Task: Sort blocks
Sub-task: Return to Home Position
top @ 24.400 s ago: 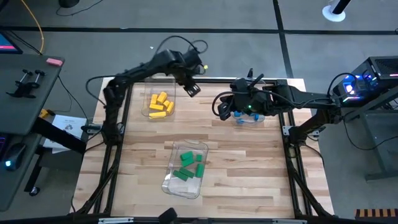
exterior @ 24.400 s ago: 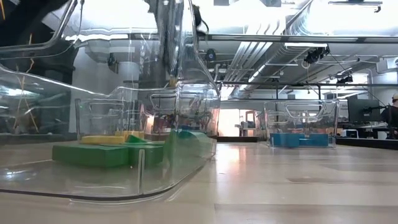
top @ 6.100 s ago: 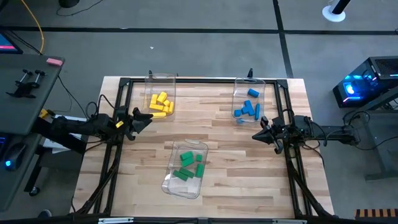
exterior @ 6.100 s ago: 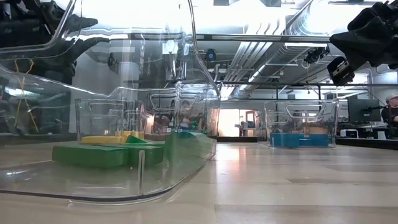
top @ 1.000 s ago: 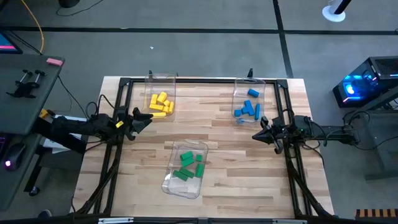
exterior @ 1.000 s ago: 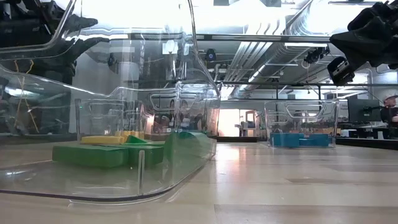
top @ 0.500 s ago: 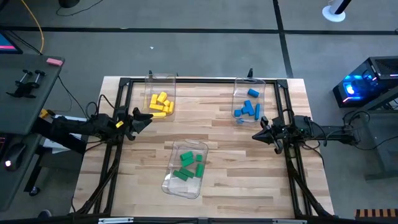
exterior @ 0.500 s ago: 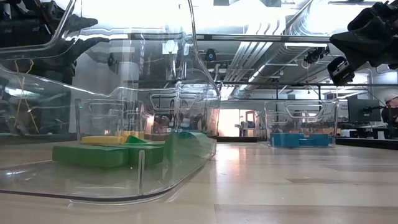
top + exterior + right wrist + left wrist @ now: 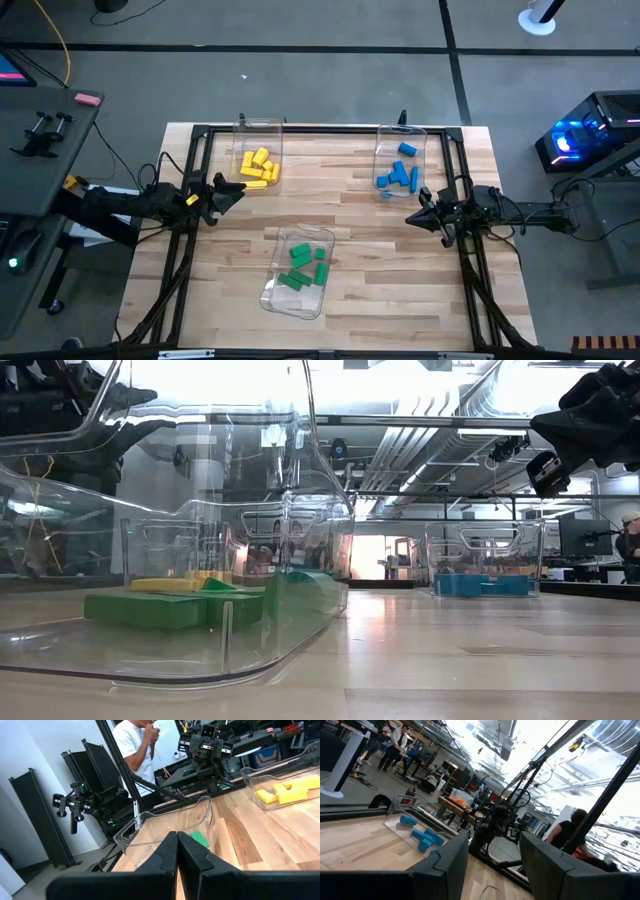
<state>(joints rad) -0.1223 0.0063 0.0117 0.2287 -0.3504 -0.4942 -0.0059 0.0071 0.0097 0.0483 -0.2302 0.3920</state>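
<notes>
Sorted, by the look of it: small yellow blocks (image 9: 258, 167) in the far-left clear plastic bin (image 9: 243, 128), blue blocks (image 9: 400, 176) in the far-right bin (image 9: 383, 135), green blocks (image 9: 305, 265) in the near bin (image 9: 272, 295). The left gripper (image 9: 236, 189) hangs at the wooden table (image 9: 350, 250)'s left edge, fingers spread, empty. The right gripper (image 9: 413, 216) is at the right edge, pinched closed on nothing.

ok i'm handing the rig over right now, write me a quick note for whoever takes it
Hands: the left hand is open and empty, by the left edge of the table. The right hand is shut and empty, by the right edge.
Blocks: yellow blocks are in the far left bin, blue blocks in the far right bin, green blocks in the near middle bin.
Done: each bin holds one colour, and no loose block shows on the table.
Left: nothing visible to sort; both arms look folded at home.
</notes>
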